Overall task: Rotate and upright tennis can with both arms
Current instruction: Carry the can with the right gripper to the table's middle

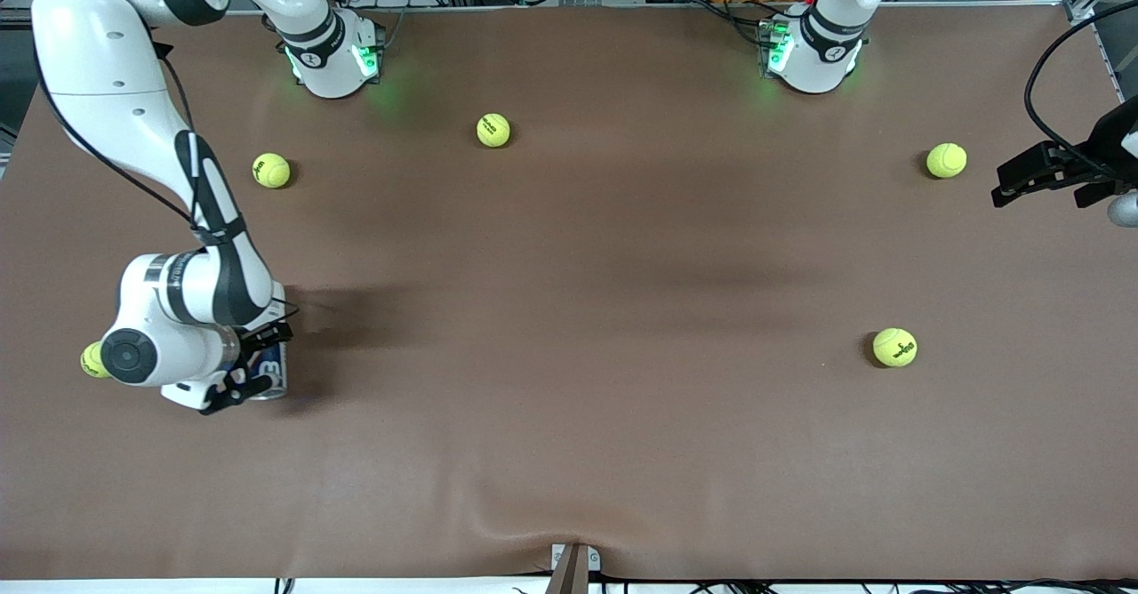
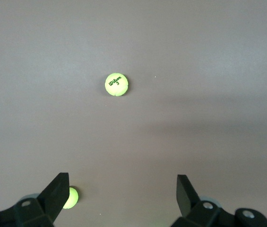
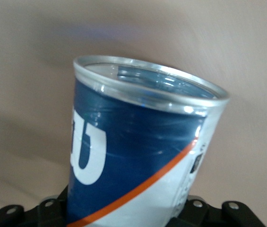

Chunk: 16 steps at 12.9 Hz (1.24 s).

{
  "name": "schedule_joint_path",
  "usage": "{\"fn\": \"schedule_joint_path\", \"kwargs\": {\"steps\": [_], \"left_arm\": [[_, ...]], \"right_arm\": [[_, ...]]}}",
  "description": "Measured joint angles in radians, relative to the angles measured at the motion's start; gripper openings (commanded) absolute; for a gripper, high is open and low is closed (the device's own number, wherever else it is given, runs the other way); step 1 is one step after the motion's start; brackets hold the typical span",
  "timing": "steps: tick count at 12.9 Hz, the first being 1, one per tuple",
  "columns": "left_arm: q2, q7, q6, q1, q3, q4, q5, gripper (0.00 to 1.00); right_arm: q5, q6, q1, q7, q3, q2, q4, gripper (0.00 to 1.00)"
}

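The tennis can (image 1: 270, 372) is at the right arm's end of the table, mostly hidden under the right arm's wrist. Only a short piece of navy label and silvery rim shows there. My right gripper (image 1: 252, 366) is shut on it. In the right wrist view the tennis can (image 3: 142, 151) fills the picture: navy and white label, orange stripe, a white "W", and the clear rim pointing away from the hand. Whether it rests on the table I cannot tell. My left gripper (image 1: 1040, 185) hangs open at the left arm's end, and the left wrist view shows this gripper (image 2: 122, 191) with nothing between its fingers.
Yellow-green tennis balls lie scattered on the brown table (image 1: 569, 309): one (image 1: 271, 170) near the right arm's base, one (image 1: 493, 130) between the bases, two (image 1: 946, 160) (image 1: 894, 347) toward the left arm's end. Another (image 1: 92, 360) peeks out beside the right wrist.
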Motion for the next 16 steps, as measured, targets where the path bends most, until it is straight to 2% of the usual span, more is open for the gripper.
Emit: {"fn": "schedule_joint_path", "kwargs": {"steps": [5, 6, 9, 13, 16], "left_arm": [[0.0, 0.0, 0.0, 0.0, 0.001, 0.0, 0.0, 1.0], [0.0, 0.0, 0.0, 0.0, 0.001, 0.0, 0.0, 1.0], [0.0, 0.0, 0.0, 0.0, 0.002, 0.0, 0.0, 1.0], [0.0, 0.0, 0.0, 0.0, 0.002, 0.0, 0.0, 1.0], [0.0, 0.0, 0.0, 0.0, 0.002, -0.001, 0.0, 1.0]], "right_arm": [[0.001, 0.018, 0.221, -0.133, 0.02, -0.003, 0.103, 0.72], [0.001, 0.064, 0.293, -0.135, 0.027, -0.003, 0.112, 0.75], [-0.002, 0.229, 0.497, -0.141, 0.025, 0.003, 0.114, 0.74], [-0.007, 0.299, 0.607, -0.373, 0.027, 0.005, 0.12, 0.73], [-0.041, 0.4, 0.755, -0.381, 0.024, 0.022, 0.122, 0.73]]}}
